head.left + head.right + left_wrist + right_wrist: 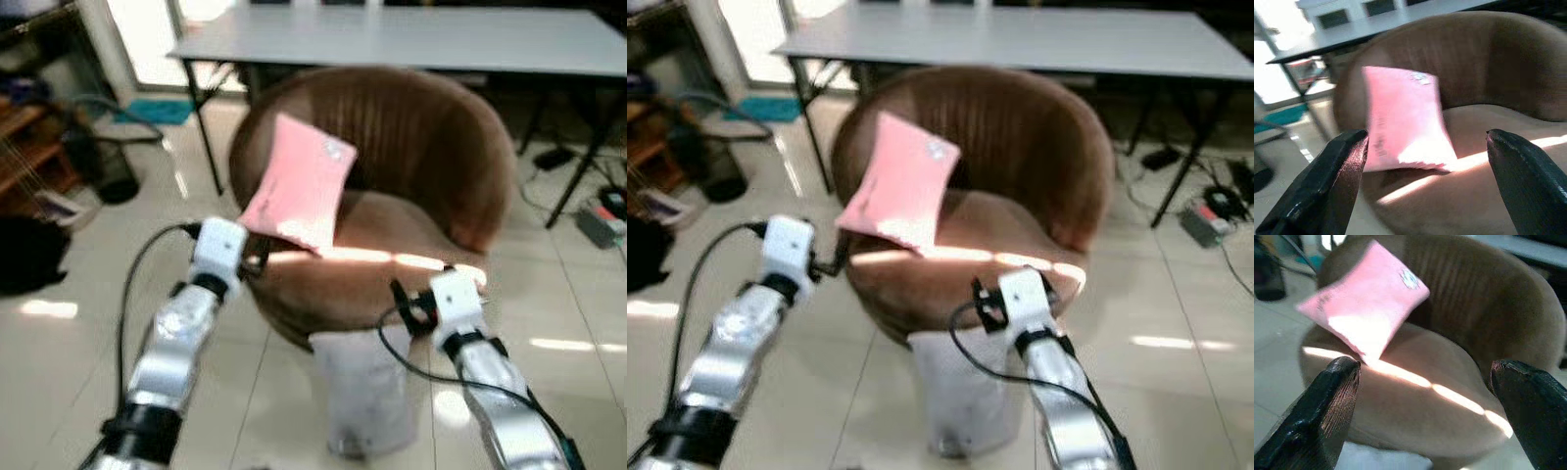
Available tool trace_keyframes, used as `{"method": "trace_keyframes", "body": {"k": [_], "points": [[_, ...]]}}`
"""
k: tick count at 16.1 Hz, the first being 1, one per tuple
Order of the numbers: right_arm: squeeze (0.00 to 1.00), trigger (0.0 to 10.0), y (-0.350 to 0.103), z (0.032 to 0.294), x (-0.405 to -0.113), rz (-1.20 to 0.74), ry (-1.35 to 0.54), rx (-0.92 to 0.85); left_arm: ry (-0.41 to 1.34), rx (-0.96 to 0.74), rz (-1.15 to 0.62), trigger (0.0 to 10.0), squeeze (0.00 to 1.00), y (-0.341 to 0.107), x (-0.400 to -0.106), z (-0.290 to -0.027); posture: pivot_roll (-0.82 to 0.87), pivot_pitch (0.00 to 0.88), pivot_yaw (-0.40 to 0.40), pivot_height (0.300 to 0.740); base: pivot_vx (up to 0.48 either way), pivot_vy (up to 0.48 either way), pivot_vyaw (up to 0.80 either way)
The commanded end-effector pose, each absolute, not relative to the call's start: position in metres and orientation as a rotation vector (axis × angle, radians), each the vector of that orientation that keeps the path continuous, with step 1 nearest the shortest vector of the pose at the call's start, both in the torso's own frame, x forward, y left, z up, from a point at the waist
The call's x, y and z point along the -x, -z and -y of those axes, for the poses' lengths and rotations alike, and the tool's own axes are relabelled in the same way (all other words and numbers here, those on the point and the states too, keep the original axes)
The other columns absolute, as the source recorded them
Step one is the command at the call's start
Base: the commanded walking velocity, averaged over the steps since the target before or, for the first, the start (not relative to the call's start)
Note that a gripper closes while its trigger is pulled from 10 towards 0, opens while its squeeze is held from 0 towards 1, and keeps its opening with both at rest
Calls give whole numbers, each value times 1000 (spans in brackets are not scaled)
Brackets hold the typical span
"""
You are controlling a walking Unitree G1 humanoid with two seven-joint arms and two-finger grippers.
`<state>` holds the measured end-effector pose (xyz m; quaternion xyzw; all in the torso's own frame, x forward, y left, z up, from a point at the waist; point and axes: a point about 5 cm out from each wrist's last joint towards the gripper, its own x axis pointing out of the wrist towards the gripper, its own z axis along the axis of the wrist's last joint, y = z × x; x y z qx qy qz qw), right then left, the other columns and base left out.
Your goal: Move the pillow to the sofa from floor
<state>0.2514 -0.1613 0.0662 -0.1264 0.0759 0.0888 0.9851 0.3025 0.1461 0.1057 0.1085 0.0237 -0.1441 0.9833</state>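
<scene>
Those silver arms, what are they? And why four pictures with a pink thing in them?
They belong to a walking robot. Two pictures come from cameras in its head, looking down at its arms. The other two come from cameras on its wrists, looking along each hand's black fingers. The left hand and the right hand are both open and hold nothing. The pink pillow leans in the brown chair. A white pillow stands on the floor against the chair's front. A grey table stands behind.
</scene>
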Motion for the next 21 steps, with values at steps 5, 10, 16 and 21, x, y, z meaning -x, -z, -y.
{"method": "trace_keyframes", "body": {"k": [5,10,16,21], "points": [[0,10000,-74,162,-252,-136,-149,235,314,-221,-49,10000,0,-106,-304,-147,-73,19,68,740,395,0,0],[0,10000,-75,163,-252,-143,-153,226,310,-202,-64,10000,0,-104,-304,-147,-70,24,66,740,158,0,0],[0,10000,-70,168,-250,-164,-143,200,496,-173,-113,10000,0,-89,-288,-149,-66,25,64,726,0,0,0],[0,10000,-69,167,-251,-163,-143,194,506,-184,-112,10000,0,-89,-289,-146,-66,26,65,676,0,0,0]]}}
